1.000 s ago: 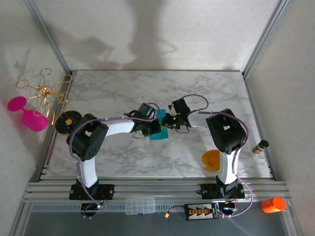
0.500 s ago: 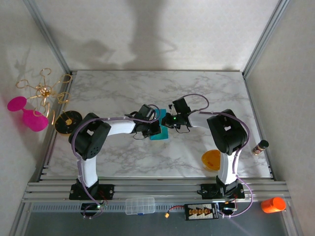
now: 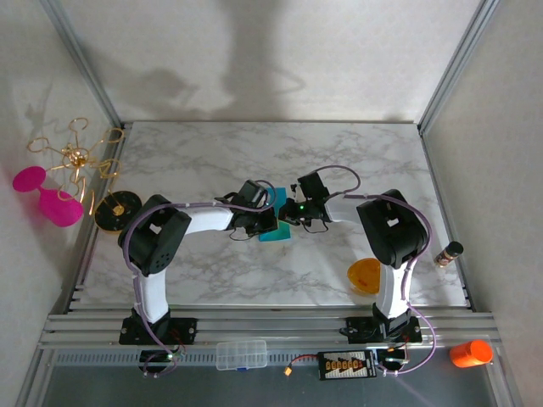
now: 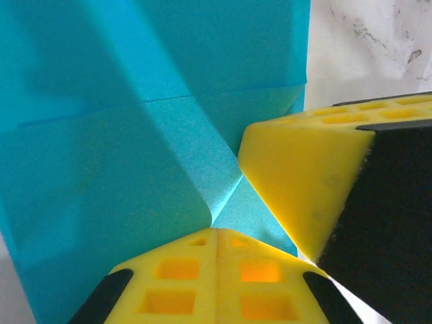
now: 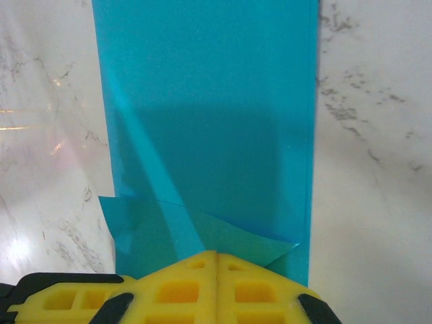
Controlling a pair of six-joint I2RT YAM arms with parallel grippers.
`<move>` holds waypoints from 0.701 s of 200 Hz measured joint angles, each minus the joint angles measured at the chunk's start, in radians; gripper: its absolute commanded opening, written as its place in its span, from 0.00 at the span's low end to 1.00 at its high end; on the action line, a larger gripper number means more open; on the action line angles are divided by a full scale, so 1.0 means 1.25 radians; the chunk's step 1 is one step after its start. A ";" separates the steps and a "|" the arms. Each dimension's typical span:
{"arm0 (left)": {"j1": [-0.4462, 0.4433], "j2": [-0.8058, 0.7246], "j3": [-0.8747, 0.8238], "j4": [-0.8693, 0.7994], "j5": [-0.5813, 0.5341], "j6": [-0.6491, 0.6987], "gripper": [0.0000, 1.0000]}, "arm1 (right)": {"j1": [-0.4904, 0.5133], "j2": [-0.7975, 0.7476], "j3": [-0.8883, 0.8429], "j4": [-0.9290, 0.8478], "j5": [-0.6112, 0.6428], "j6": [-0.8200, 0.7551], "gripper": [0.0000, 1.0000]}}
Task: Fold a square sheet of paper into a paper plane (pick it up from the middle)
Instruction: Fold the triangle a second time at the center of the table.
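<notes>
Lying partly folded at the centre of the overhead view, the paper (image 3: pixel 273 234) rests flat on the table (image 3: pixel 195 161). The left gripper (image 4: pixel 216 236) has its jaws closed together, tip on the 2 corner flaps, seemingly to flatten a crease. The right gripper (image 5: pixel 216 260), jaws also closed, pinches the paper's edge, likely to stop it sliding. No writing or labels are readable.
</notes>
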 measured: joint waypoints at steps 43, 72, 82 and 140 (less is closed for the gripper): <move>0.000 -0.025 0.002 0.000 -0.022 0.000 0.07 | 0.000 0.002 0.004 -0.003 0.001 0.003 0.01; 0.000 -0.022 0.004 0.000 -0.038 0.000 0.05 | 0.001 0.002 0.007 -0.006 0.003 0.003 0.01; 0.001 -0.016 0.004 -0.001 -0.038 0.000 0.05 | 0.001 0.002 0.008 -0.008 0.003 0.003 0.01; 0.001 -0.001 0.002 -0.005 -0.038 0.001 0.03 | -0.005 0.001 0.005 0.007 -0.010 0.003 0.02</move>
